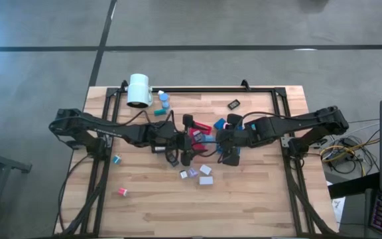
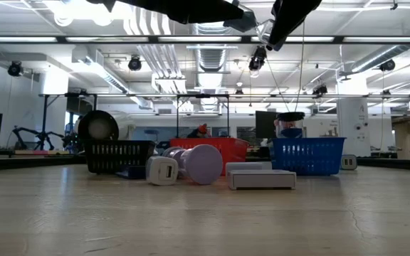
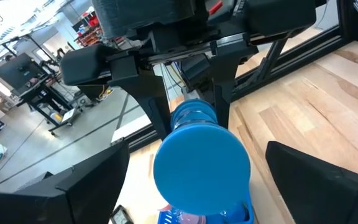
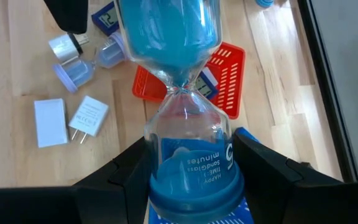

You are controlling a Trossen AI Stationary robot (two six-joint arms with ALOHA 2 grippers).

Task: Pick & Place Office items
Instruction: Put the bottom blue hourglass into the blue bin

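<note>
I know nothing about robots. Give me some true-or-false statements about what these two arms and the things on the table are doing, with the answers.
1. The right pincer grips a blue sand-filled hourglass timer. True.
2. The left pincer is clamped shut. False: it stands wide open, facing the hourglass's round blue end.
3. A red slotted plastic tray lies on the wooden table beneath the hourglass. True.
4. The big white cylinder sits at the table's centre. False: it is near a corner on the left arm's side.

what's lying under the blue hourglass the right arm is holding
Under the blue hourglass, held in the right pincer, lies a red tray on the wooden table. White adapters lie beside it. The glass hides most of what the tray holds.
</note>
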